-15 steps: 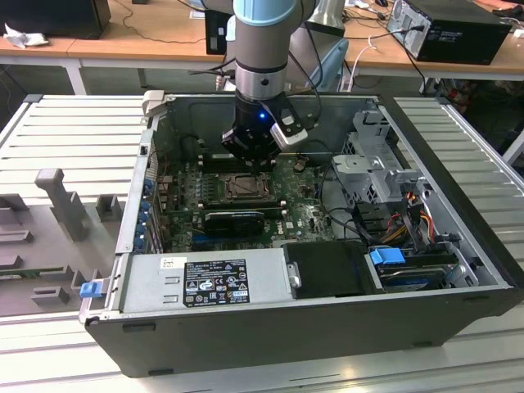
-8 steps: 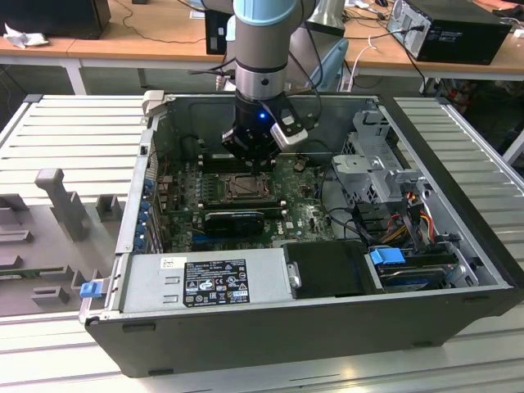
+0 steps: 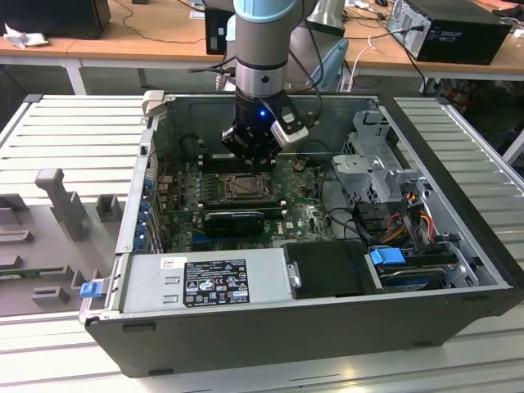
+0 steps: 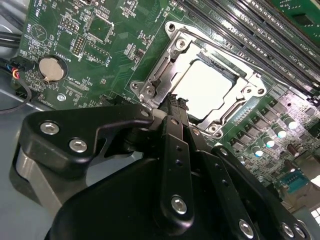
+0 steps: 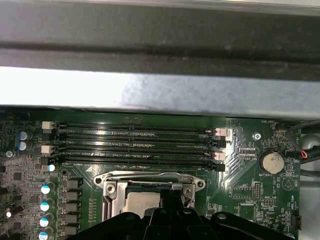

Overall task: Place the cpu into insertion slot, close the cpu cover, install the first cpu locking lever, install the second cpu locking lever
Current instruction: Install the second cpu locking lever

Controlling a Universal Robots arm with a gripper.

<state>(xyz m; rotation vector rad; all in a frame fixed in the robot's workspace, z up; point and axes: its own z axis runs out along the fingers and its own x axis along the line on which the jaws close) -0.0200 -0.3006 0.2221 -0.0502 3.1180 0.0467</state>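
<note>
The tool (image 4: pixel 172 102) hangs low over the green motherboard (image 4: pixel 105 55), fingers drawn narrow — tips at the cpu cover (image 4: pixel 172 55). The cover lies shut over the insertion slot (image 3: pixel 244 187), the cpu (image 4: pixel 207 85) showing pale through its window.

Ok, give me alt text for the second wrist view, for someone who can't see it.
A black gripper tips against the edge of the square silvery metal cpu cover, which lies closed over the pale cpu in its socket on the green motherboard. A round silver coin battery sits beside it.

The gripper (image 5: pixel 172 200) hides part of the cpu (image 5: pixel 141 203).
</note>
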